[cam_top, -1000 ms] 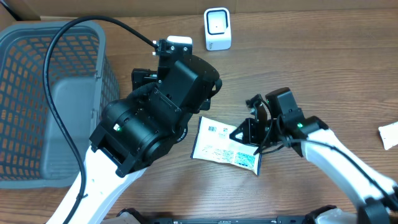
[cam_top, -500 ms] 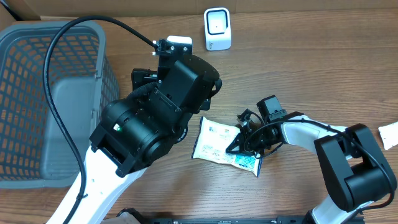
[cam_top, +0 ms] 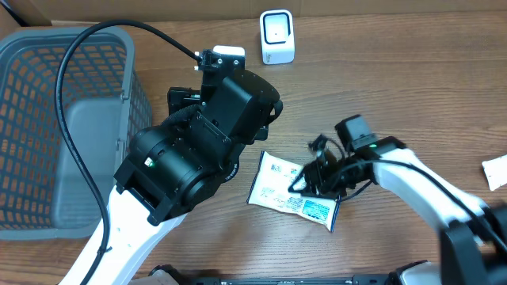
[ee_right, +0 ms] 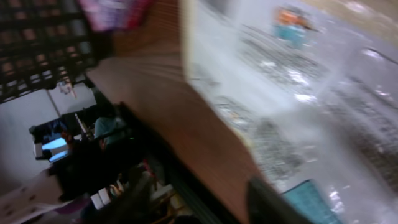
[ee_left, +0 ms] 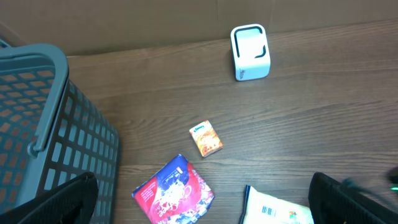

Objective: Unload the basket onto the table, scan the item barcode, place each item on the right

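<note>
Since the earlier frames the white packet (cam_top: pixel 277 190) has slid a little toward the lower right of the overhead view, and the right arm has swung so that its wrist now lies across the packet's right end. At the far left stands the grey basket (cam_top: pixel 36 111), with nothing visible in it. Beside it the bulky left arm (cam_top: pixel 198 150) fills the middle left of the frame. The left tool (ee_left: pixel 203 177) hangs high above the table (cam_top: pixel 396 71), its fingers wide apart at the bottom corners of its own view and holding nothing. Below it, in that view, lie a small orange box (ee_left: pixel 205 138) and a red and blue pouch (ee_left: pixel 174 190), both untouched. The white scanner (cam_top: pixel 276 36) stands upright at the top centre, well apart from everything else. The packet lies flat on the table at the lower middle, printed side up. The right tool (cam_top: pixel 317 180) is on its right part. The blurred wrist view shows the two dark fingers standing apart, though whether the packet's edge sits between them cannot be told. A white scrap (cam_top: pixel 495 172) lies at the right edge. As a judgement, the scan is not yet done. The packet has not been lifted or shown to the scanner, so gripping it, carrying it up the frame and turning its barcode to the scanner all seem left to do.
</note>
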Motion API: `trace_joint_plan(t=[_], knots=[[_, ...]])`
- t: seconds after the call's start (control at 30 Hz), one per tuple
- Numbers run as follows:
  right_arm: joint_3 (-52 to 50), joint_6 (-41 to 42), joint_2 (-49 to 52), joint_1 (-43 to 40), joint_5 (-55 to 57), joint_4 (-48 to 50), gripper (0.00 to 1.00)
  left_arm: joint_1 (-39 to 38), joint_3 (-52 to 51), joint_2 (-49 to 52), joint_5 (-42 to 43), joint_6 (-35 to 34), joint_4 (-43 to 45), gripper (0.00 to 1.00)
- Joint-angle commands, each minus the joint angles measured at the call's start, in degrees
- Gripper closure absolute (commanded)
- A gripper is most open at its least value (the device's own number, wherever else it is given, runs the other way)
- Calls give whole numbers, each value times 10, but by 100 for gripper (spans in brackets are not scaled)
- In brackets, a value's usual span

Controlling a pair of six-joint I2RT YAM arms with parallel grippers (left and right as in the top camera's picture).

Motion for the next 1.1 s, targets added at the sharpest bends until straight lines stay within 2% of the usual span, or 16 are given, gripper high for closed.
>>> trace_joint_plan(t=[0.0, 0.17, 0.23, 0.4, 0.6, 0.73, 0.83, 1.07], knots=[[40, -10, -105, -2, -26, -7, 0, 3, 8, 0, -8, 0, 2, 0], [35, 29, -167, -35, 153, -107, 0, 3, 8, 0, -8, 0, 2, 0], [21, 29, -168, -62, 184, -127, 0, 3, 8, 0, -7, 0, 2, 0], [-47, 27, -168, -143, 185, -69, 0, 3, 8, 0, -7, 0, 2, 0], [-132, 25, -168, -190, 175, 12, 0, 3, 8, 0, -7, 0, 2, 0], [-201, 23, -167, -201, 93, 100, 0, 3, 8, 0, -8, 0, 2, 0], [-238, 24, -167, -201, 73, 145, 0, 3, 8, 0, -8, 0, 2, 0], [-259, 23, -144, -200, 73, 172, 0, 3, 8, 0, -8, 0, 2, 0]])
